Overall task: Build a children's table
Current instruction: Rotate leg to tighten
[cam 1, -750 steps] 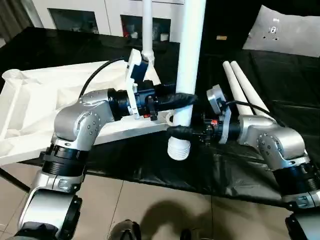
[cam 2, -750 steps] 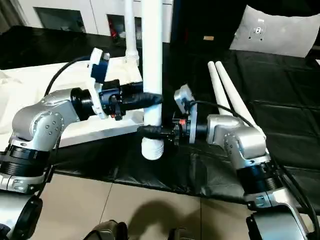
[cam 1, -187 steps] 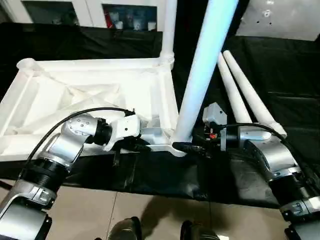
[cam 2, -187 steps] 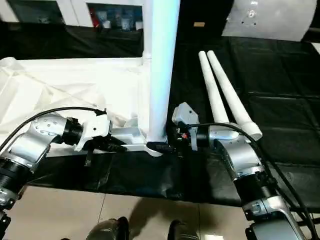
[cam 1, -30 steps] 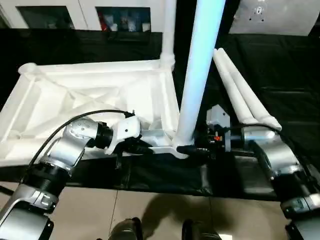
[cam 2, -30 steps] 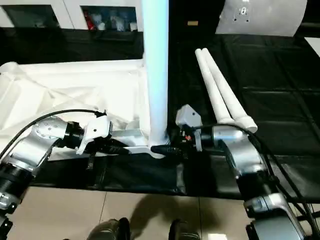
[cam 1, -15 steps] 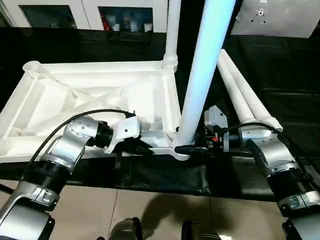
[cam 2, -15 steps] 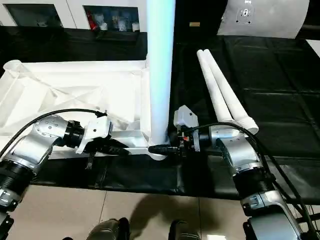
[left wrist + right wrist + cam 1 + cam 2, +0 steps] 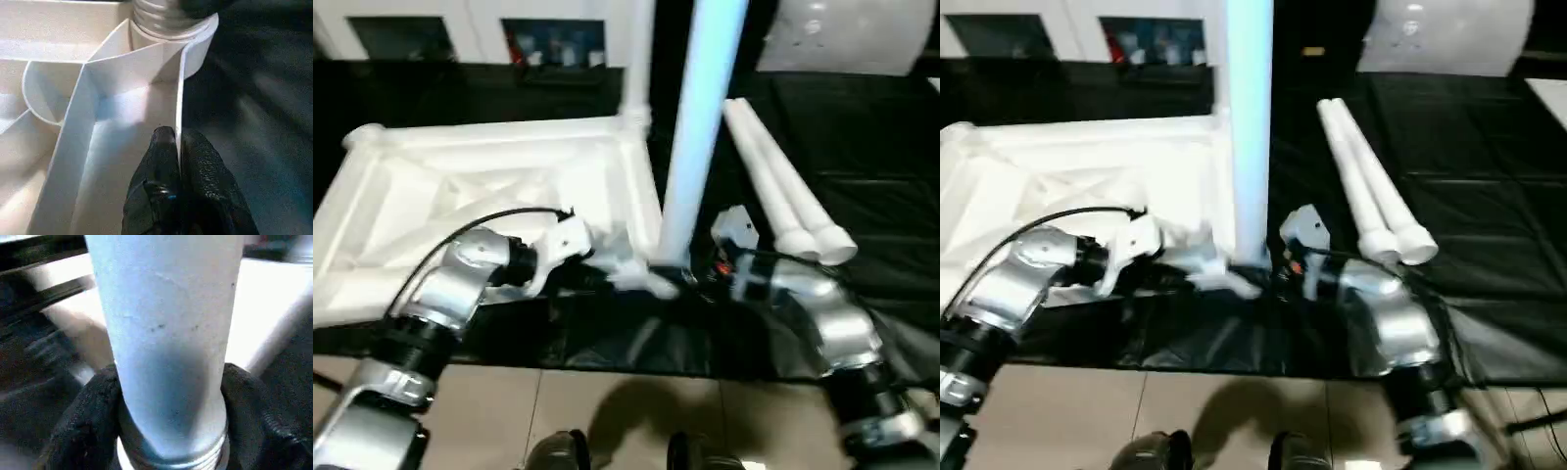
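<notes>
So far one leg (image 9: 639, 59) stands in the far corner of the upturned table top (image 9: 480, 196) on the worktop (image 9: 881, 196). The right hand (image 9: 168, 431) grips a second leg (image 9: 695, 147) at the near socket, the left hand (image 9: 177, 161) pinches the rim, and two legs (image 9: 783, 186) lie unused.

**White table upside down, two legs up, two lying loose**

The white plastic table top (image 9: 499, 206) lies ribbed underside up on the black bench, reaching from centre toward 9 o'clock. One tapered leg (image 9: 700, 127) stands upright at its near right corner socket (image 9: 168, 29), threaded end apparently seated in it. A second leg (image 9: 638, 59) rises from the far right corner, toward 12 o'clock. Two spare legs (image 9: 1366, 186) lie side by side, touching, at about 2 o'clock.
</notes>
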Controlling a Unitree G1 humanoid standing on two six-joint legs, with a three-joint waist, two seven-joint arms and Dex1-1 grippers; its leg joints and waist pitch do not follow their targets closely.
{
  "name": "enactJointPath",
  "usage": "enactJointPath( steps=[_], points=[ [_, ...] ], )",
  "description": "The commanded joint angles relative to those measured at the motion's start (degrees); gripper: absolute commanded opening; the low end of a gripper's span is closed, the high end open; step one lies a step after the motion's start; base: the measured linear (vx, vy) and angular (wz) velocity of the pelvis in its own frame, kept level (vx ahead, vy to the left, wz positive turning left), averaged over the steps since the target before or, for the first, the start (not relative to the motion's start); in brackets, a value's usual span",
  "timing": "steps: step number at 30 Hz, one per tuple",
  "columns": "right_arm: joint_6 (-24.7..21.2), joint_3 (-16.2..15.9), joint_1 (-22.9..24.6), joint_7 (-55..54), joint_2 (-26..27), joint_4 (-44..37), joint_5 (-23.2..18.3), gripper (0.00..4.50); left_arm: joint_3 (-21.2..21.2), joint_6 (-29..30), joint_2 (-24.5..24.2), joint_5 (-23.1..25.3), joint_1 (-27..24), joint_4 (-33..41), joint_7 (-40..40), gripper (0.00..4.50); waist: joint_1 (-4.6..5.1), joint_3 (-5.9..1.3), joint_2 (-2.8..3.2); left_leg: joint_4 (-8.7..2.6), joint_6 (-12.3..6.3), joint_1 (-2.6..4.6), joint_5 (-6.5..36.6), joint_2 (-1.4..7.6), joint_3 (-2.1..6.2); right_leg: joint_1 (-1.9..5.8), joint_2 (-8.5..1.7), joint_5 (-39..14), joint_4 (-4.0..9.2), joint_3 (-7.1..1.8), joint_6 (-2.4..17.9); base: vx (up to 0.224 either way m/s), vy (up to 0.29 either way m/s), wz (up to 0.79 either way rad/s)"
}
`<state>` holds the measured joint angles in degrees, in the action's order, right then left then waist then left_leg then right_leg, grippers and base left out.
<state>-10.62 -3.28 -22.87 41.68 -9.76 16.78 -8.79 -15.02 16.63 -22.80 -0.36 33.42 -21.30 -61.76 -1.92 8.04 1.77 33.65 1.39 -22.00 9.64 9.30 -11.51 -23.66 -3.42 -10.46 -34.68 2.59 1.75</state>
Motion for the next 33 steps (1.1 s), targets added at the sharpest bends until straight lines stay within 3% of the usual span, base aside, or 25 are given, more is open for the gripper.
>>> enactJointPath(
  steps=[1,3,4,5,7,8,9,10,11,12,15,17,18,20,26,29,30,33],
  points=[
    [-3.56,-3.41,0.63,-9.32,6.15,0.56,2.55,2.65,0.58,4.21,6.62,-0.4,1.33,2.15,9.82,0.0,0.17,-3.32,-0.63,-4.83,0.15,1.49,18.09,3.95,2.63,1.65,-5.56,-30.51,5.82,-3.14,8.82,0.0,0.0,0.0],
    [-4.18,-2.92,0.16,-17.16,9.18,0.99,5.56,2.65,1.11,6.4,10.22,0.24,2.11,2.53,14.66,0.0,0.37,-3.44,-0.51,-4.81,0.63,1.83,18.56,3.89,2.63,1.21,-5.45,-30.32,6.06,-3.14,8.58,0.0,0.0,0.0],
    [-5.49,-1.44,-0.26,-21.06,11.46,1.07,5.03,2.65,1.55,7.72,12.4,0.57,2.73,2.74,17.67,0.0,0.43,-3.44,-0.64,-4.91,0.3,1.57,18.26,3.72,2.74,1.53,-5.45,-29.9,6.13,-3.06,8.12,0.0,0.0,0.0],
    [-6.42,0.05,-0.88,-25.07,13.73,1.21,4.55,2.65,2.04,9.15,15.07,1.09,3.67,2.84,21.47,0.0,0.43,-3.54,-0.62,-4.89,-0.13,1.6,17.6,3.75,2.56,1.35,-5.42,-28.73,6.19,-3.33,7.98,0.0,0.0,0.0],
    [-6.04,0.23,-1.56,-28.74,14.98,1.44,6.07,2.65,1.93,9.88,17.37,2.29,4.65,3.01,25.12,0.0,0.25,-3.65,-0.53,-4.81,-0.56,1.76,16.99,3.65,2.47,1.27,-5.35,-27.2,6.32,-3.3,7.86,0.0,0.0,0.0],
    [-5.31,0.69,-1.77,-30.16,15.6,1.76,6.18,2.65,1.74,10.14,18.23,2.57,4.86,3.27,25.93,0.0,0.11,-3.99,-0.17,-4.9,-0.69,1.74,15.62,3.77,2.41,1.48,-5.16,-23.95,6.06,-3.28,8.04,0.0,0.0,0.0],
    [-4.66,1.17,-1.91,-31.07,16.07,2.06,5.99,2.65,1.74,10.28,18.86,2.6,4.97,3.45,26.47,0.0,0.09,-4.06,-0.25,-4.89,-0.87,1.77,15.14,3.8,2.26,1.39,-5.02,-21.79,5.99,-3.33,8.34,0.0,0.0,0.0],
    [-4.52,1.32,-1.87,-31.7,16.34,1.94,6.35,2.65,1.89,10.61,19.19,2.74,4.91,3.76,26.88,0.0,0.06,-4.19,-0.42,-4.81,-1.45,1.44,13.99,3.69,2.25,1.72,-4.99,-18.15,5.57,-3.38,9.03,0.0,0.0,0.0],
    [-4.48,1.36,-1.85,-32.08,16.46,1.84,6.67,3.21,1.98,10.84,19.37,2.87,4.88,3.94,27.16,0.0,-0.05,-4.52,-0.49,-4.63,-2.41,1.26,11.94,3.55,2.11,2.07,-5.03,-14.32,5.19,-3.39,9.84,0.0,0.0,0.0],
    [-3.7,1.49,-1.75,-31.97,16.33,1.76,6.75,3.35,1.62,10.77,19.01,2.94,4.53,4.3,26.33,0.0,-0.11,-4.64,-0.39,-4.47,-3.63,1.04,9.68,3.49,2.05,2.28,-5.13,-10.99,4.91,-3.32,10.72,0.0,0.0,0.0],
    [-3.08,2.45,-1.23,-32.23,16.26,0.78,6.58,3.43,0.62,10.94,17.44,3.38,3.16,5.79,23.97,0.0,-0.03,-4.99,-0.51,-4.08,-6.26,0.45,5.93,3.38,2.08,2.93,-5.27,-5.65,4.27,-3.11,12.07,0.0,0.0,0.0],
    [-2.93,2.68,-1.08,-31.92,15.89,0.32,6.41,3.65,0.29,10.47,16.63,3.55,2.7,6.12,23.1,0.0,-0.04,-5.07,-0.44,-3.97,-7.08,0.45,4.73,3.39,2.03,2.93,-5.25,-4.0,4.08,-3.08,12.63,0.0,0.0,0.0],
    [-1.72,2.28,-1.04,-31.23,14.39,-0.09,7.03,3.79,-0.28,9.95,15.28,3.8,1.79,6.72,21.35,0.0,-0.01,-5.24,-0.43,-3.75,-7.96,0.33,3.2,3.39,2.04,3.09,-5.18,-1.52,3.73,-2.93,13.39,0.0,0.0,0.0],
    [0.02,2.25,-0.94,-28.41,11.79,-0.67,6.72,3.92,-0.32,9.34,13.64,3.57,0.56,7.39,19.45,0.0,0.09,-5.08,-0.37,-3.69,-8.16,0.34,3.86,3.41,1.91,3.08,-5.17,-2.26,3.95,-2.87,13.7,0.0,0.0,0.0],
    [3.42,3.22,-0.98,-16.67,2.67,-1.83,5.12,4.45,-0.53,6.19,7.77,2.41,-2.17,7.32,13.64,0.0,0.12,-4.8,-0.54,-3.87,-6.41,0.67,7.53,3.71,1.75,3.04,-5.01,-8.82,4.43,-2.92,13.03,0.0,0.0,0.0],
    [4.47,2.64,-0.42,-9.25,-1.86,-2.82,3.75,4.45,-0.69,3.71,4.96,1.92,-2.99,6.52,10.14,0.0,0.07,-4.92,-0.51,-3.81,-6.3,0.74,7.32,3.73,1.77,3.06,-5.02,-8.83,4.34,-2.98,13.05,0.0,0.0,0.0],
    [4.5,1.94,-0.05,-4.74,-4.28,-3.62,2.33,4.45,-0.94,2.46,3.48,1.48,-3.33,6.31,7.79,0.0,-0.08,-5.07,-0.72,-3.65,-6.86,0.65,7.21,3.62,1.83,3.39,-5.09,-8.4,4.23,-2.94,13.05,0.0,0.0,0.0],
    [4.8,0.35,0.43,5.13,-8.66,-5.68,-0.95,4.45,-2.05,-1.32,0.3,0.91,-3.7,5.76,1.85,0.0,-0.09,-5.27,-0.73,-3.41,-8.44,0.65,5.94,3.66,1.77,3.34,-5.01,-5.6,3.88,-2.89,13.74,0.0,0.0,0.0]
  ],
)
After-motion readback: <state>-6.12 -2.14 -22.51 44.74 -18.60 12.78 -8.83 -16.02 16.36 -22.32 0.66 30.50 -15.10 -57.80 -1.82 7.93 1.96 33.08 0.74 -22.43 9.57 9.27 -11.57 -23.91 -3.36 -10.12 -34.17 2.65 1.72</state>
